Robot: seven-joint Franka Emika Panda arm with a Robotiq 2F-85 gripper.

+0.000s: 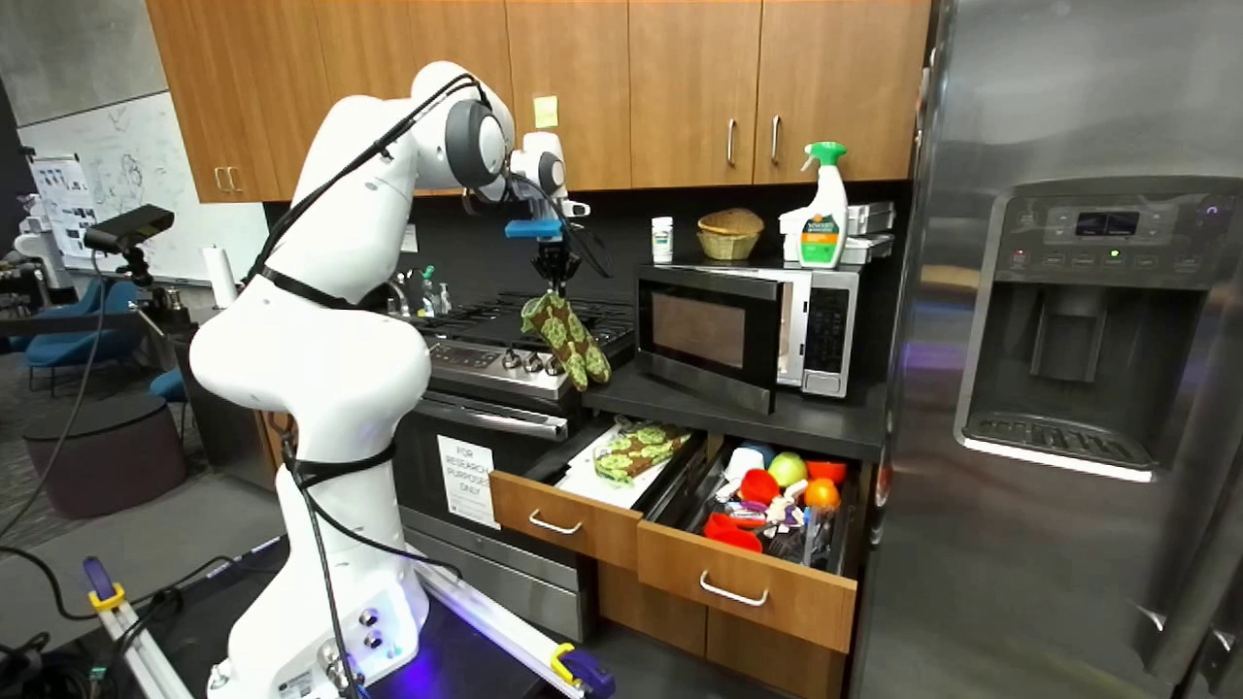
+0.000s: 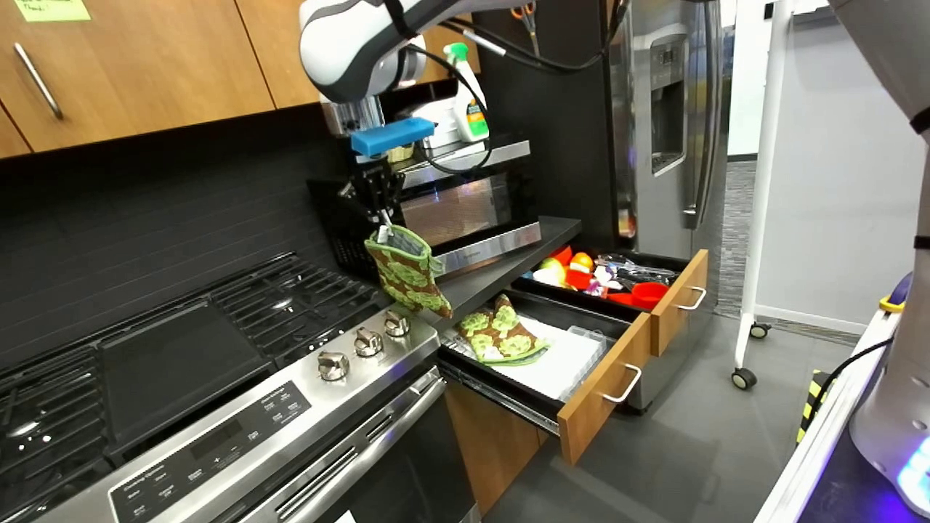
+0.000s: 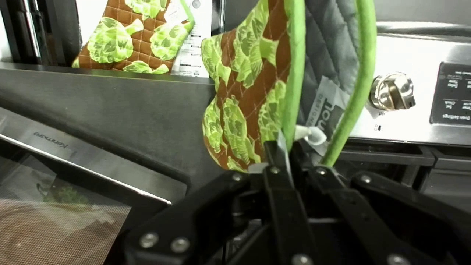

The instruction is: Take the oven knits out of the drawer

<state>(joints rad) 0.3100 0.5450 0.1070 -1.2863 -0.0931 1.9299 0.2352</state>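
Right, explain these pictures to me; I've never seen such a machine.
The white thing is a robot arm, and its black claw does the grabbing. Two pictures are taken from outside it; the third is from its wrist, looking past the claw. The claw is shut on an oven mitt near the rim of its opening, and the mitt hangs near the stove. A second mitt lies in the open drawer. The neighbouring drawer, open too, holds colourful odds and ends. On the counter stands a microwave, door ajar.
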